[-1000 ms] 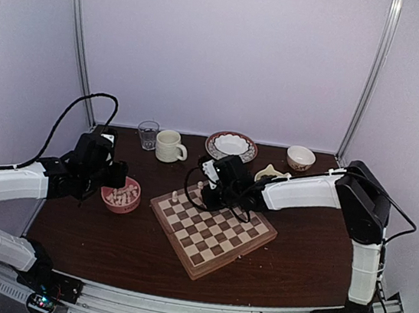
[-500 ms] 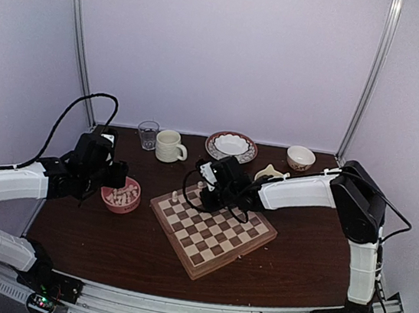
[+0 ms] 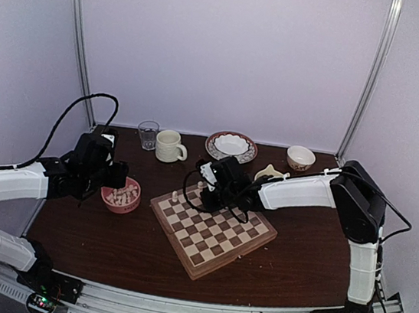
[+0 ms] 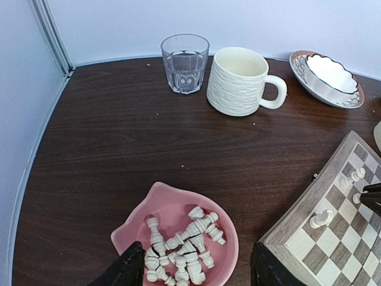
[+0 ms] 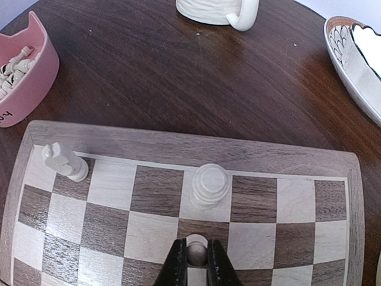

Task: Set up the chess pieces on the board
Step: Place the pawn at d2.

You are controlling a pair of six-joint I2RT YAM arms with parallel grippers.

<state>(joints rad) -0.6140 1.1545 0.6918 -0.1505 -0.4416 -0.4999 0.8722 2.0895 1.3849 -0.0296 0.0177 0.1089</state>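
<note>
I find the right gripper (image 5: 195,245) closed on a small pale chessman (image 5: 195,255), pinched near its top and low over the board (image 5: 178,146). Whether its foot touches the square I cannot tell. A ringed piece (image 5: 209,185) stands just ahead of the fingertips, and a knight-like piece (image 5: 62,161) stands well off to that hand's left. In my judgement, placement is the step in hand. I would lower the chessman straight, centre it in its square and release only once it sits upright. I would then lift vertically so the fingers do not clip the piece ahead. The left gripper (image 4: 196,271) stands spread and empty above the pink bowl (image 4: 178,192), where the other chess pieces (image 4: 178,244) lie heaped beneath it. The table (image 5: 149,71) is dark glossy wood. A mug (image 4: 241,80) and a glass (image 4: 184,62) stand beyond the left hand, and pale walls enclose the bay.
</note>
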